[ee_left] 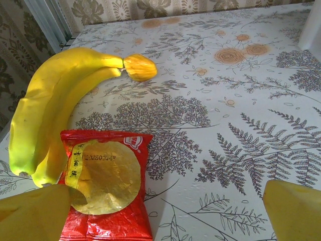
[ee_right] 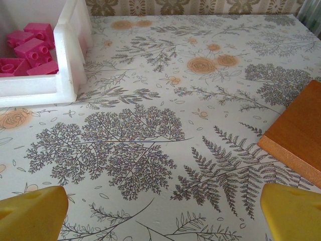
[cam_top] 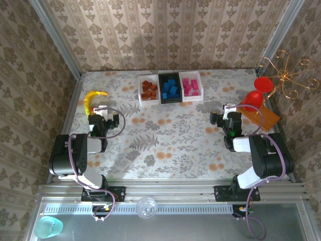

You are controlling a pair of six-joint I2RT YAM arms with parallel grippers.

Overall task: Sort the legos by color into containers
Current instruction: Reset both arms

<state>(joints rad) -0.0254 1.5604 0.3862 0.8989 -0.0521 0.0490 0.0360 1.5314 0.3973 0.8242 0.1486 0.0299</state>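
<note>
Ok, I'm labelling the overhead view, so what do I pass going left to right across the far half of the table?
banana → brown-orange legos → blue legos → pink legos → orange board

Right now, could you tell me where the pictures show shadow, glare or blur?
Top external: soft shadow on the table by the left arm. Left wrist: mild glare on the red packet, left fingers blurred. Right wrist: right fingers blurred.

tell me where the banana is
In the top view the banana lies on the table's far left, just ahead of the left gripper, beside a red packet.
</note>
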